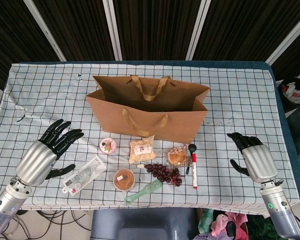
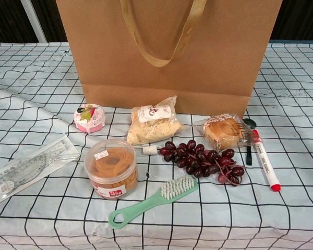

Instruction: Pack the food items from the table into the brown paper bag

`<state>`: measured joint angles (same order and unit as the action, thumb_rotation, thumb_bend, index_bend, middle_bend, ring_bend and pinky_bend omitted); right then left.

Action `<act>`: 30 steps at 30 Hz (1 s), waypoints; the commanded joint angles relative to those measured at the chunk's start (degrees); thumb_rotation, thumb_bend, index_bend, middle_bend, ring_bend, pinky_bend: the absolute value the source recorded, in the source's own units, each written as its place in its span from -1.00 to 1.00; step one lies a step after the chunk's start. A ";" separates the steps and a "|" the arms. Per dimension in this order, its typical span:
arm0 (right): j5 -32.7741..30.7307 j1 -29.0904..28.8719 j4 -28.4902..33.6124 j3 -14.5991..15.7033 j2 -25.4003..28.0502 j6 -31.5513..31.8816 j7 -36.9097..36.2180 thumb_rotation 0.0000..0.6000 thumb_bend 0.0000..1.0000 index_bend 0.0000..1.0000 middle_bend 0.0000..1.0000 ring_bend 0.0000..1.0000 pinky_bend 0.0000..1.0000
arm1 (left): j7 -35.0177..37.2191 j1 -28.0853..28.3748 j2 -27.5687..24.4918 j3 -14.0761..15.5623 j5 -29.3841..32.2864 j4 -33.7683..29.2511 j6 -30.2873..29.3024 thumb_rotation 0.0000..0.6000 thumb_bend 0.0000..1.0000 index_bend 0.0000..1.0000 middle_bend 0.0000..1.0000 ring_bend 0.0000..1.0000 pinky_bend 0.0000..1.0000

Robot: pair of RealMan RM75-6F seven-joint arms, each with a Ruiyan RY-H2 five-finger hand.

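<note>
Paper bag (image 1: 149,116) mouth open from above; items crowd its front; checkered cloth (image 1: 240,95) flanks bare.

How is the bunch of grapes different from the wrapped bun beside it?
The grapes are dark red, bare and spread out in a long cluster; the wrapped bun is golden brown, round and sealed in clear plastic. The grapes lie nearer the table's front edge, the bun closer to the brown paper bag. Both rest on the checked cloth, untouched.

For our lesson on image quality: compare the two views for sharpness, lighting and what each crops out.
Head view: evenly lit and sharp, showing the whole paper bag and each robot hand, left and right; dark backdrop. Chest view: close, soft shadows, the grapes crisp, the bag's top cropped, no hands visible.
</note>
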<state>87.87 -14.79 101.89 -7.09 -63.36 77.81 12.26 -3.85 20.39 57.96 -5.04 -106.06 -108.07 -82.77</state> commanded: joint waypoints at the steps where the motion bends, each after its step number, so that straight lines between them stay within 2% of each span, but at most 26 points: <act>1: 0.00 0.10 0.64 0.57 0.44 -0.60 -0.39 1.00 -0.59 -0.60 -0.58 -0.42 -0.41 | 0.55 -0.30 0.29 0.26 -0.21 0.88 -0.67 1.00 -0.81 -0.75 -0.65 -0.98 -0.92; 5: 0.24 0.42 1.75 0.59 1.12 0.09 -0.32 1.00 -0.59 -0.60 -0.58 -0.42 -0.41 | 1.05 -0.85 0.53 0.45 -0.86 1.71 -2.15 1.00 -0.81 -0.75 -0.65 -0.98 -0.92; 11: -0.12 1.41 5.03 1.99 2.71 -0.22 -0.52 1.00 -0.59 -0.60 -0.58 -0.42 -0.41 | -0.64 -4.76 0.59 2.57 -2.35 4.40 -7.11 1.00 -0.81 -0.75 -0.65 -0.98 -0.92; 14: -0.38 2.12 7.80 3.62 3.82 -1.30 -1.53 1.00 -0.60 -0.60 -0.59 -0.42 -0.41 | -1.70 -9.48 1.59 4.53 -1.36 7.60 -12.10 1.00 -0.81 -0.74 -0.65 -0.98 -0.91; 18: 1.31 2.51 10.45 6.64 3.99 -3.66 -3.14 1.00 -0.62 -0.60 -0.59 -0.42 -0.41 | 2.24 -13.48 4.69 6.48 0.97 14.18 -15.80 1.00 -0.81 -0.72 -0.65 -0.98 -0.90; 21: 2.53 1.88 10.26 8.62 1.55 -6.64 -1.76 1.00 -0.62 -0.60 -0.59 -0.42 -0.41 | 5.59 -15.01 6.70 6.87 2.95 17.70 -16.91 1.00 -0.81 -0.71 -0.65 -0.98 -0.90; 24: 2.07 1.25 10.10 9.14 -2.35 -8.68 1.84 1.00 -0.62 -0.60 -0.59 -0.42 -0.41 | 7.13 -15.56 9.00 6.61 3.07 21.27 -18.09 1.00 -0.81 -0.71 -0.65 -0.98 -0.91; 28: -1.39 0.34 10.42 8.11 -7.38 -10.69 5.95 1.00 -0.62 -0.61 -0.59 -0.42 -0.41 | 9.11 -15.47 9.92 6.72 3.22 23.57 -17.80 1.00 -0.81 -0.70 -0.65 -0.98 -0.91; 30: -5.30 -0.34 11.16 6.95 -10.18 -11.85 9.06 1.00 -0.63 -0.61 -0.59 -0.42 -0.41 | 10.21 -15.30 10.26 6.25 3.26 24.53 -18.27 1.00 -0.81 -0.70 -0.65 -0.98 -0.91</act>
<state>86.46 -14.16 112.34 0.96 -70.19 67.76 17.83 5.49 5.08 67.78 1.44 -102.97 -84.38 -100.69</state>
